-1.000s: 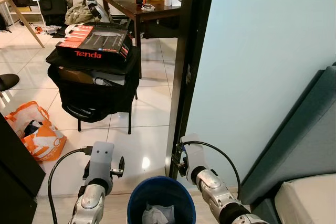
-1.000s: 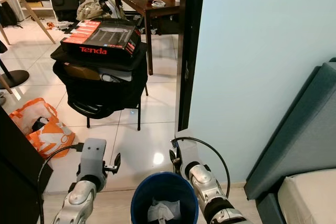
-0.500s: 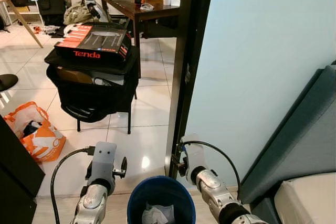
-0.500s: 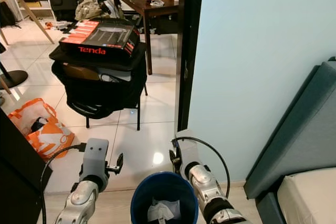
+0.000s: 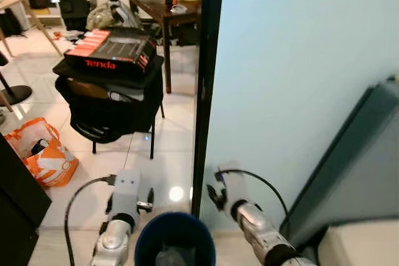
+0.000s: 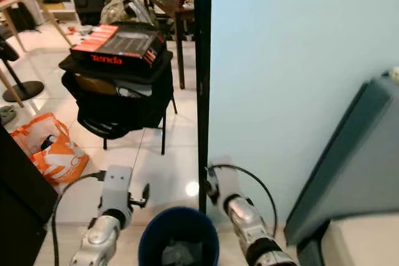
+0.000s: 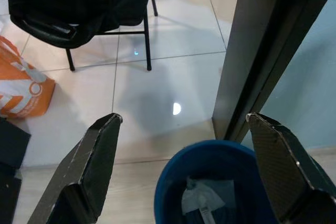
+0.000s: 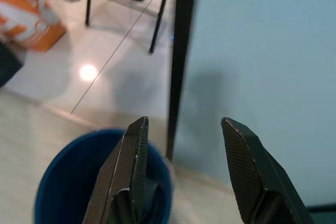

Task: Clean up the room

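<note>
Two silver arms reach forward low in the head views, one on each side of a round blue plastic bin [image 5: 174, 240] that stands on the floor just in front of the robot, beside the foot of a black door frame [image 5: 201, 85]. Crumpled white paper [image 7: 203, 202] lies inside the bin. The left gripper [image 7: 181, 129] hovers above the bin's rim, its jaws spread wide and holding nothing. The right gripper [image 8: 181, 140] hangs over the bin's other side, near a pale blue wall [image 6: 287, 79], its jaws likewise apart and empty. Beyond the doorway, on glossy white floor tiles [image 5: 162, 160], a black chair [image 5: 112, 101] carries a black bag and a black and red "Tenda" cardboard box [image 5: 112, 48] on top. An orange and white shopping bag [image 5: 40, 157] sits on the tiles to the chair's left. Farther back stands a dark wooden worktop [image 5: 165, 7] with small items on it. A grey upholstered panel [image 6: 349, 154] leans at the right.
</note>
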